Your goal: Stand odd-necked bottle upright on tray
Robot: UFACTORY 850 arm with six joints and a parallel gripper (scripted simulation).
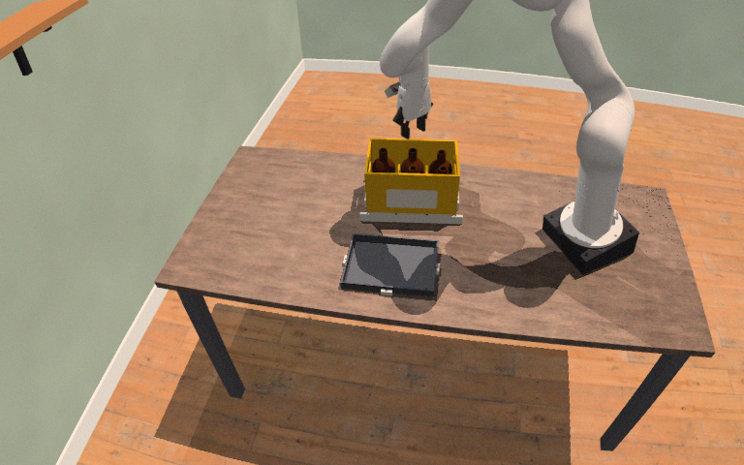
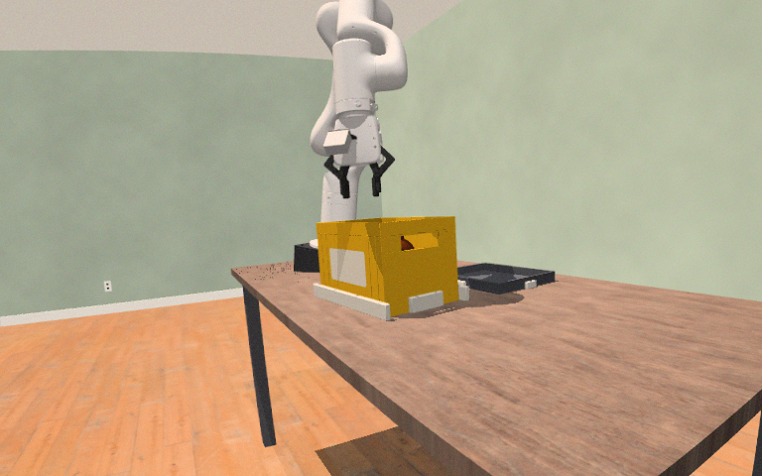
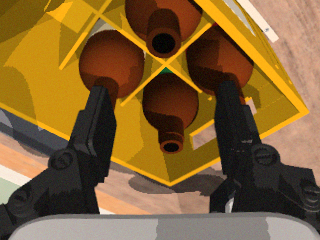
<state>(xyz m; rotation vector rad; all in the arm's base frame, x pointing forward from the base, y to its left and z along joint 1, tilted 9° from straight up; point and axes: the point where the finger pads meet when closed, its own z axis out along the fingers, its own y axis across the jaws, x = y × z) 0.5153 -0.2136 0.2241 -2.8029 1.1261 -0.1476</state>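
The yellow crate (image 1: 375, 192) (image 2: 421, 275) stands level on the table and holds brown bottles upright. Three bottle necks (image 1: 383, 160) (image 1: 412, 160) (image 1: 441, 161) show in its rear row, with two mouths in front of them. My gripper (image 1: 413, 130) (image 2: 360, 194) (image 3: 163, 102) is open and empty above the crate. In the wrist view one bottle (image 3: 170, 102) appears between and beyond the fingers; others (image 3: 111, 57) (image 3: 220, 62) are partly behind the fingertips. The dark tray (image 1: 417, 258) (image 2: 500, 275) lies level with no bottle on it. Bottle bases are hidden.
Pale low stops (image 1: 411, 219) (image 2: 350, 300) border the crate, and small pale blocks (image 1: 386, 293) (image 2: 530, 284) sit at the tray's sides. Thin yellow dividers separate the crate's compartments. The arm's black base (image 1: 589, 262) stands on the table (image 1: 263, 219) at the right in the top view.
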